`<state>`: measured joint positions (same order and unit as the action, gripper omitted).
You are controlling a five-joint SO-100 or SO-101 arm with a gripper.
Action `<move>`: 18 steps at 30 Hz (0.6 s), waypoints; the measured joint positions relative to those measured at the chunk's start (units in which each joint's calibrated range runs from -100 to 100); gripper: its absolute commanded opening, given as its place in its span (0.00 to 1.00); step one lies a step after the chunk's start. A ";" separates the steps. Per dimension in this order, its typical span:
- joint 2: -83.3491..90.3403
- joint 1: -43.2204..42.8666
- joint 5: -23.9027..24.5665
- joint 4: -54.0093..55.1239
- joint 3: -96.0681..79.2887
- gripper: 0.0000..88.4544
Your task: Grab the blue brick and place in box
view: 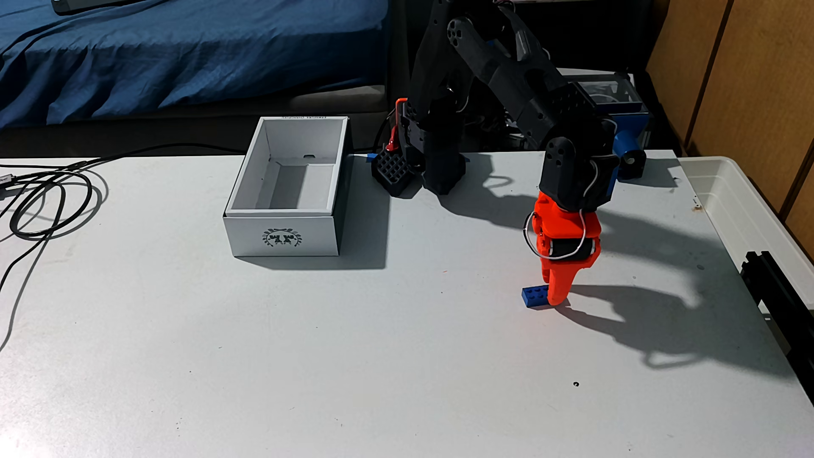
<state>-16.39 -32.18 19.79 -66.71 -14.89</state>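
The blue brick (534,296) lies on the white table (308,352) right of centre, studs up. My orange gripper (556,300) points straight down with its tips at the table, and the fingers (559,282) stand close together around the brick's right end, hiding that end. The brick's left part sticks out to the left, resting on the table. The white box (282,235) with the dark wreath emblem stands open and empty at the back left, well away from the gripper.
The black arm base (440,171) and a black grid block (392,169) stand just to the right of the box. A translucent white bin (749,193) lines the right edge, with a black bar (779,290) beside it. Black cables (48,202) coil at the far left.
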 measured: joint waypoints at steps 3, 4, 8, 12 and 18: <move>0.00 0.00 0.00 0.00 0.00 0.13; 0.00 0.00 0.00 0.00 0.00 0.14; 0.00 0.07 -0.95 0.00 0.00 0.14; 0.00 0.52 -2.26 0.00 0.00 0.14; 0.00 0.74 -3.53 0.00 0.00 0.13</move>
<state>-16.39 -31.44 16.26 -66.71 -14.89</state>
